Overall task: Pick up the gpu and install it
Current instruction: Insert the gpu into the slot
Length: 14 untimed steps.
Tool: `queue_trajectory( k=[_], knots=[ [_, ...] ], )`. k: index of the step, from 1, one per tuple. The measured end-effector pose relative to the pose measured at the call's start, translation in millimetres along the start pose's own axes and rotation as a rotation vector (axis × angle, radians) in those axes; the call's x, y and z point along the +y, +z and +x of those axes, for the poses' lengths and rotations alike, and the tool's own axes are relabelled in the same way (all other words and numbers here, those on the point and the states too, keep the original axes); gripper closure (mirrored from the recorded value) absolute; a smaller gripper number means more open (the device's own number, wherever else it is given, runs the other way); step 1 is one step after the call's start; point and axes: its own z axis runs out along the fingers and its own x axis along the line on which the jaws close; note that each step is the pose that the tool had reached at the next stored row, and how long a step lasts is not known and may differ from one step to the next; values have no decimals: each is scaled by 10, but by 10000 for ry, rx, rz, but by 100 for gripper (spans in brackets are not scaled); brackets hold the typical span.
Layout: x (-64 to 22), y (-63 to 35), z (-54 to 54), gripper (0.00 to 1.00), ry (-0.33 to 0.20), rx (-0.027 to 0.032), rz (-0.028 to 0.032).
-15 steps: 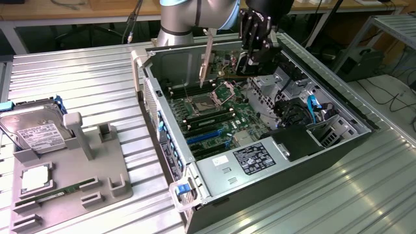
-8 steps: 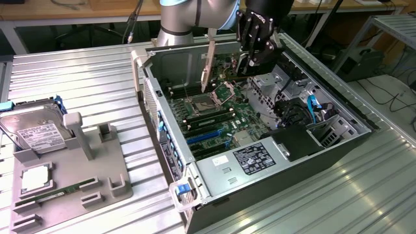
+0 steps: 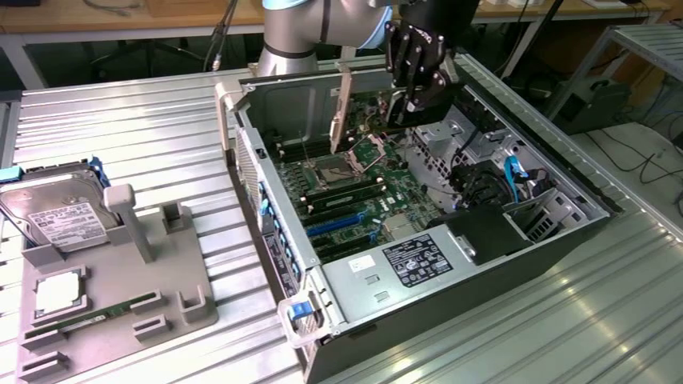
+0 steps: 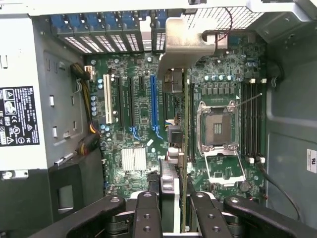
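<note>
Arm's gripper [image 3: 410,108] [image 4: 177,210] is hovering over the open case [image 3: 272,100], fingers [image 4: 148,213] pinching narrow on the gpu [image 3: 343,104] [image 4: 174,82]. Card is hanging upright above the motherboard [image 4: 141,114], beside the CPU socket [image 4: 218,126], not yet seated. Hard drive [image 3: 59,212] is sitting on the bench [image 3: 139,128], exterior view's left.

I hold the gpu [image 3: 363,108] clamped in my end effector [image 3: 412,98]. It is a thin dark card, standing on edge in the air above the far part of the open computer case [image 3: 320,320], not yet seated. Its silver end bracket [image 3: 341,108] hangs nearly upright at the exterior view's left end of the card.
</note>
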Motion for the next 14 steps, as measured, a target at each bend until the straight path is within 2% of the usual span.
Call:
queue_trajectory(
  k=[2,5,6,7,9,11,12,14],
  knots=[
    [2,22,-5,72,-49,-7,29],
    [2,47,-5,72,-49,-19,30],
    [3,55,-6,72,-48,-39,30],
    [4,59,-5,72,-45,-87,27],
    [3,67,-6,72,-42,-315,20],
    [4,74,-6,72,-38,-458,15],
    [4,79,-6,72,-37,-495,14],
    [4,89,-6,72,-38,-515,14]
  ],
)
